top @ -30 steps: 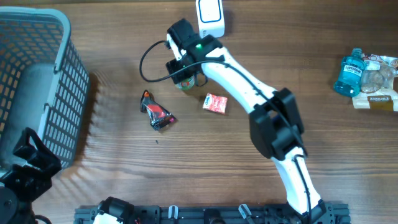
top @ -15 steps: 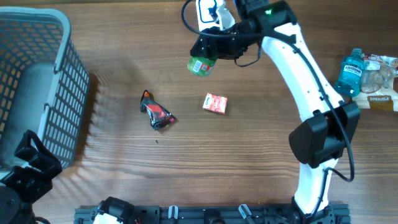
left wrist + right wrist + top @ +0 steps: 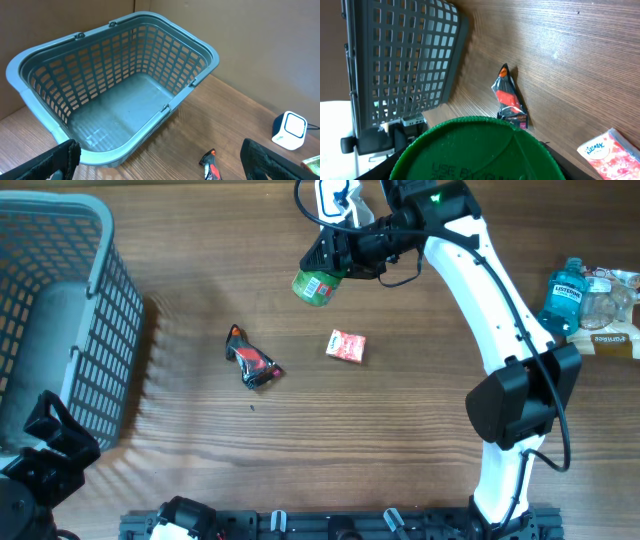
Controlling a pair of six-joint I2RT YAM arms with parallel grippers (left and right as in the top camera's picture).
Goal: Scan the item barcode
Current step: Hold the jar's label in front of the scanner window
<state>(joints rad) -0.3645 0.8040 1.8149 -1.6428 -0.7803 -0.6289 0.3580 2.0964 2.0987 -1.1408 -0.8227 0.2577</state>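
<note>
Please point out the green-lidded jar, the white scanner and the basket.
green-lidded jar (image 3: 475,150), right wrist view, on the top of its lid.
white scanner (image 3: 290,131), left wrist view, on its front face.
basket (image 3: 125,100), left wrist view, on its bare floor.

Raised letters on the green lid of the jar, seen close in the right wrist view, begin "USE BY"; the rest runs off the bottom edge. The jar's side label shows red and white in the overhead view, but its print is too small to read. The pink tissue packet in the middle of the worktop carries the brand "Kleenex" in a white oval. At the far right, the blue bottle bears a label reading "LISTERINE". The flat pack just beside it has a word too blurred to make out.
</note>
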